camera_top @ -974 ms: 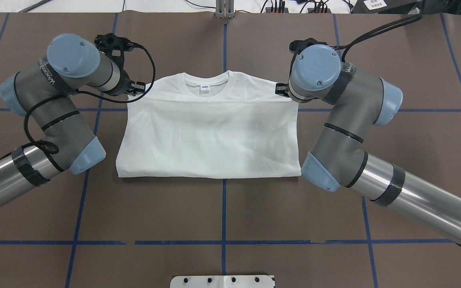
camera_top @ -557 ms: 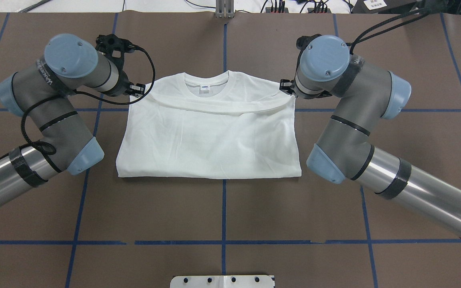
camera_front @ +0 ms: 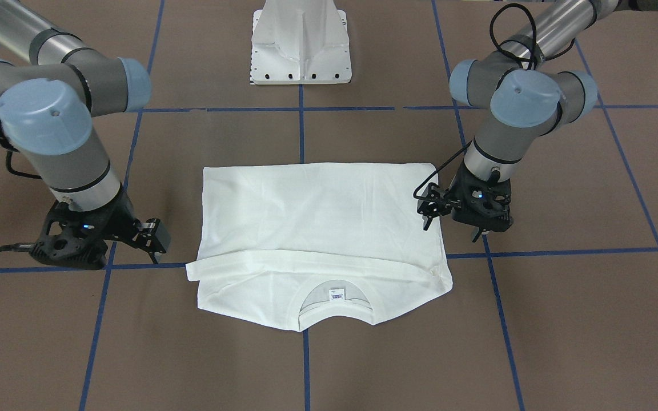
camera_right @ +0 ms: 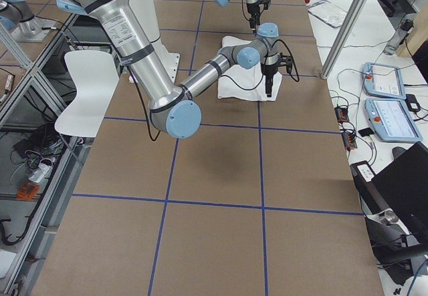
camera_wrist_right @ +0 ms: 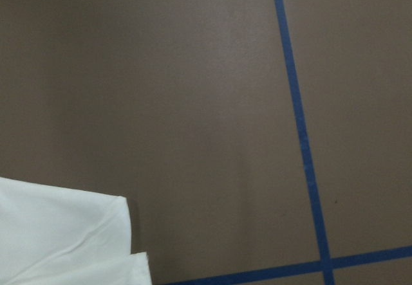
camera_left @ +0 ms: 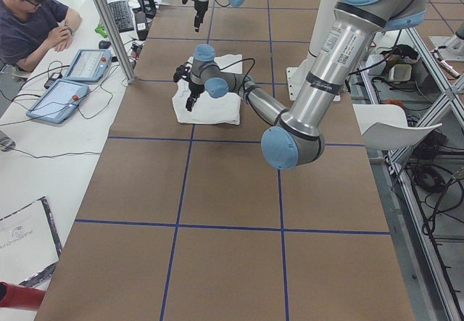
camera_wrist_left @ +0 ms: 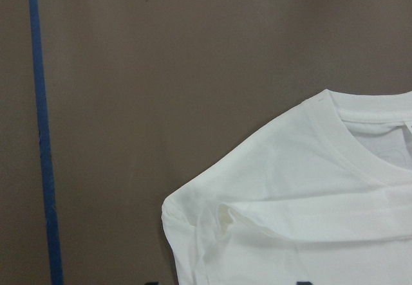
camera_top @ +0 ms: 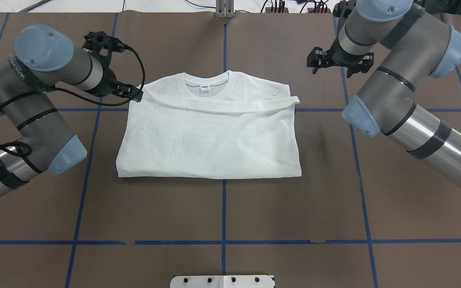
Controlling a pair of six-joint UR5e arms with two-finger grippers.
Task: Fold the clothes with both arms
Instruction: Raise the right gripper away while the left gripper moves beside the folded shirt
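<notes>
The white long-sleeved T-shirt (camera_top: 210,136) lies folded on the brown worktop (camera_top: 222,208) with blue tape lines. The black left pincer (camera_top: 130,91) is spread and empty, right at the shirt's shoulder corner. The black right pincer (camera_top: 319,61) hangs well apart from the shirt. It is spread. The folded edge lies crooked under the ribbed collar (camera_top: 206,80). If the left pincer snags the cloth when it moves, the fold could pull open, and the next fold might come out lopsided.

Robot lab: taped-grid table (camera_top: 174,208), teach pendants (camera_left: 85,65)
</notes>
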